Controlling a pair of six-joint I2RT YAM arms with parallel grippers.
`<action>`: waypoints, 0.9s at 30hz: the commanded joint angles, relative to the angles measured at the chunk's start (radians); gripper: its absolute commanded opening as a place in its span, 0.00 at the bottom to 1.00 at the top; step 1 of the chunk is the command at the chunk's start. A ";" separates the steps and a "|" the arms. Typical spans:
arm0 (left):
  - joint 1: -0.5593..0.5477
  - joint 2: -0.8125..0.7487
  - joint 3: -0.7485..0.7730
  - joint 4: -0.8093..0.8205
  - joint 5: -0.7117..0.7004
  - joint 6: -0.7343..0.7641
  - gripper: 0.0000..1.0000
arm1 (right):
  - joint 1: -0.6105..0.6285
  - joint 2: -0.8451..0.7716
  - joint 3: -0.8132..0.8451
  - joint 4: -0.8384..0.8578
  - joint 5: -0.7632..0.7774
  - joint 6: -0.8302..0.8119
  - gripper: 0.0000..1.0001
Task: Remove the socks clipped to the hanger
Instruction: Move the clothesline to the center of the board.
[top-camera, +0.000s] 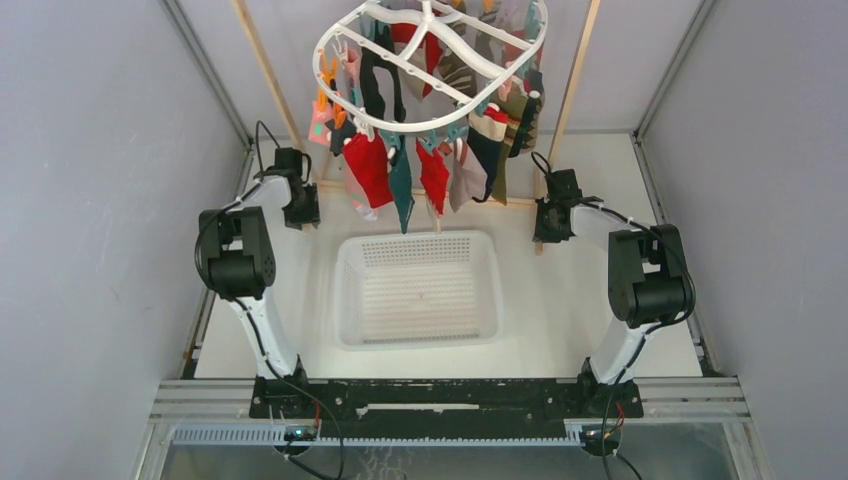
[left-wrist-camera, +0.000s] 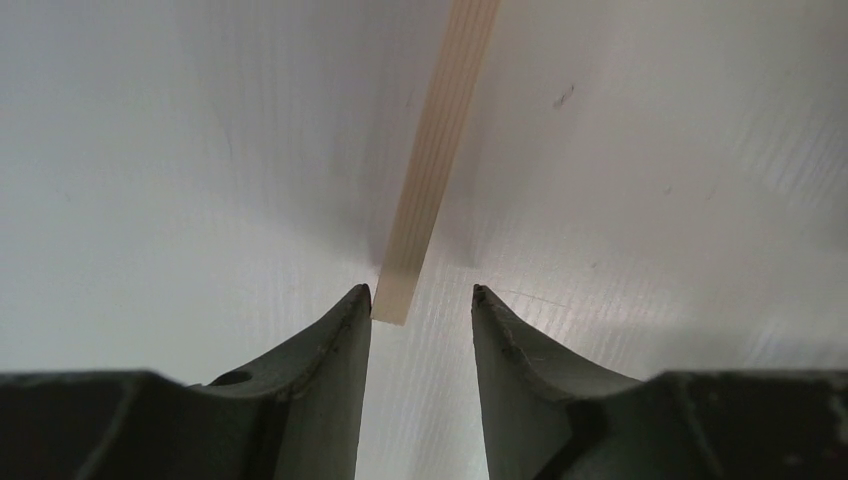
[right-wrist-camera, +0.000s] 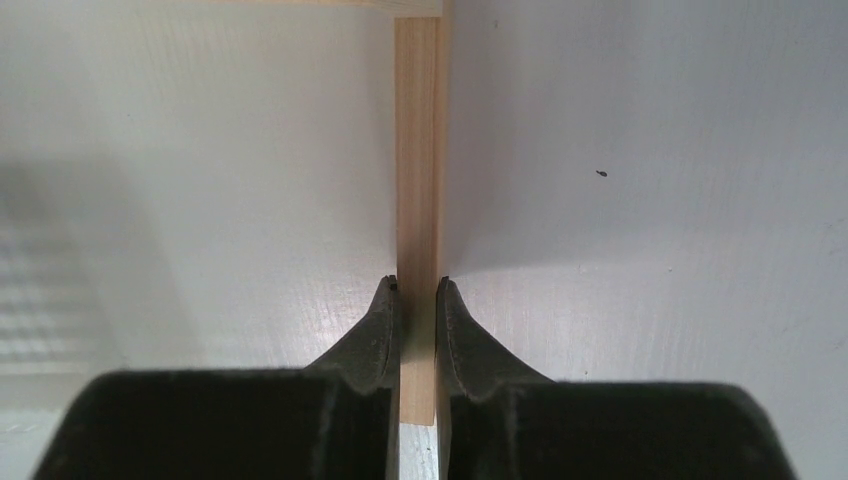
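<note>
Left claw (left-wrist-camera: 420, 295) parted, right claw (right-wrist-camera: 417, 285) clamping post (right-wrist-camera: 417, 150), one hanger (top-camera: 415, 127)

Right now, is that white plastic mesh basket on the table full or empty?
Empty: the white plastic mesh basket shows only its bare perforated floor, nothing lying inside.

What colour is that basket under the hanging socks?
The basket is white, seen best in the top external view.

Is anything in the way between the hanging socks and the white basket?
Nothing visible. The mixed-colour fabric socks hang from the white plastic oval hanger above the far side of the white mesh basket, with only air between. The left tool and right tool sit aside at the wooden rack posts.
</note>
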 joint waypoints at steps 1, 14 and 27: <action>-0.015 -0.093 -0.028 0.115 0.014 0.019 0.45 | 0.015 -0.028 -0.015 -0.119 -0.048 -0.003 0.00; -0.015 -0.085 -0.024 0.137 0.009 0.020 0.46 | 0.017 -0.031 -0.016 -0.121 -0.074 -0.004 0.00; -0.015 -0.019 0.019 0.086 0.030 0.011 0.36 | 0.025 -0.031 -0.017 -0.122 -0.087 -0.002 0.00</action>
